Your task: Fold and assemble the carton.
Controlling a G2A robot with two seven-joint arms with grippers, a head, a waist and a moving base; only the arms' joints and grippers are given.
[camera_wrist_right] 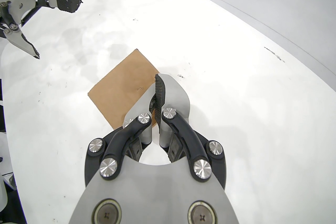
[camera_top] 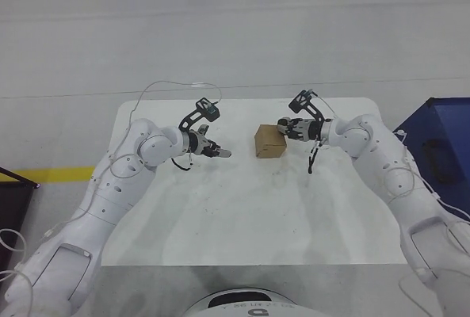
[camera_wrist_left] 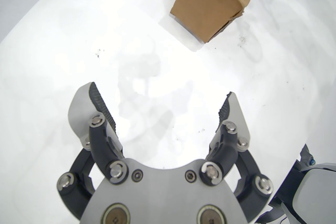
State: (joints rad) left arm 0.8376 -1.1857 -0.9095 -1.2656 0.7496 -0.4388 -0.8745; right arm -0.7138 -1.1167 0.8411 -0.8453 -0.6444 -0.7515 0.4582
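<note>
Table (camera_top: 242,206) holds carton (camera_top: 269,143), pressed by right tool (camera_top: 283,125).

- The carton (camera_top: 269,142) sits on the desk (camera_top: 242,222), in its far half, near the middle.
- The right end effector (camera_top: 284,125) presses the carton's far right edge.
- The left end effector (camera_top: 223,151) hangs left of the carton, apart from it.

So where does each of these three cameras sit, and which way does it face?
Top view: mounted above the arms, facing down at the table; both arms show, carton between them.
Left wrist view: on the left wrist, facing past its open left tool toward the carton.
Right wrist view: on the right wrist, facing over the right tool, shut empty against the carton's edge.
Shared: both wrist views show the carton.
</note>
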